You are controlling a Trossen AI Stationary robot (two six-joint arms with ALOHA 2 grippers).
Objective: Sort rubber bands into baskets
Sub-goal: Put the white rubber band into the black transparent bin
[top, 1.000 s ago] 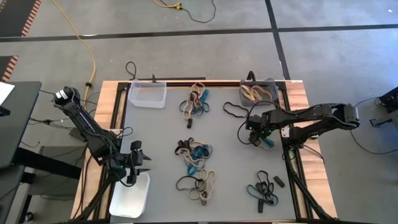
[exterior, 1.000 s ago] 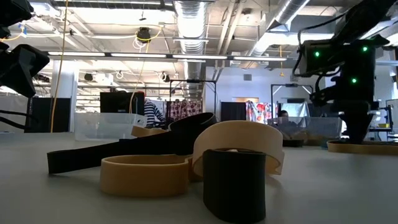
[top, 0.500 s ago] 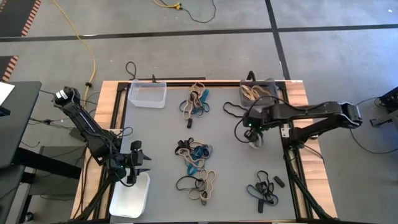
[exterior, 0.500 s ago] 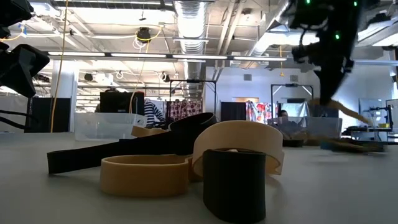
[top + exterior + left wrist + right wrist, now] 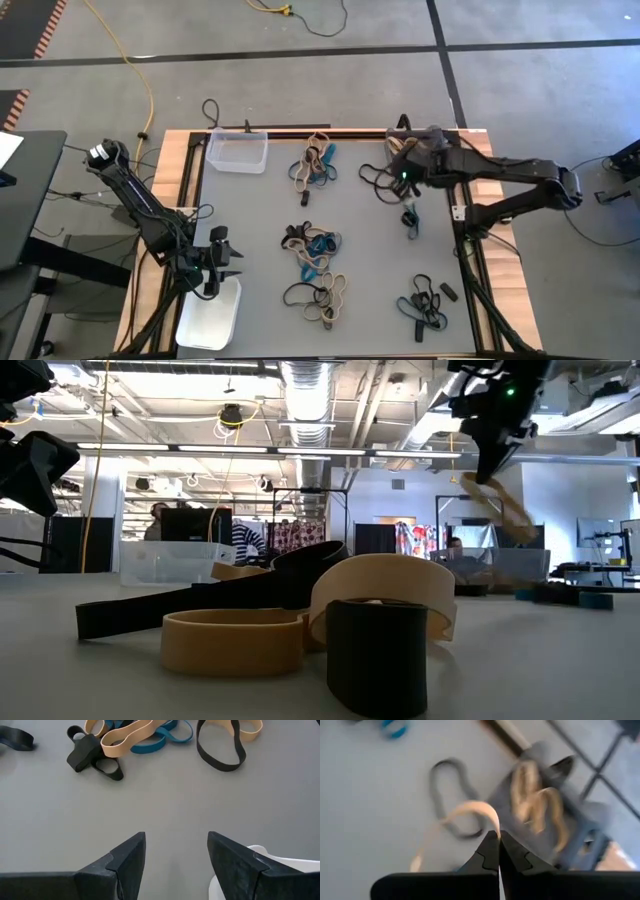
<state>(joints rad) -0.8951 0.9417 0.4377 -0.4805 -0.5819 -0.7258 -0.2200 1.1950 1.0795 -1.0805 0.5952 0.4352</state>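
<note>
Overhead, the right hand (image 5: 498, 851) pinches a seemingly tan band (image 5: 465, 815) above the grey tabletop (image 5: 250, 210).

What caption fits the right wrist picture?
Right gripper shut on a tan rubber band, near the dark grey plastic basket.

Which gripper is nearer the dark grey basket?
Right. The right gripper, shut on a tan band, hangs beside the dark grey basket. The left gripper waits open across the table by the white basket.

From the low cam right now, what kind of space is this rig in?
Probably an open industrial lab or workshop: exposed ceiling ducts, strip lights overhead, other workstations with monitors behind the table.
</note>
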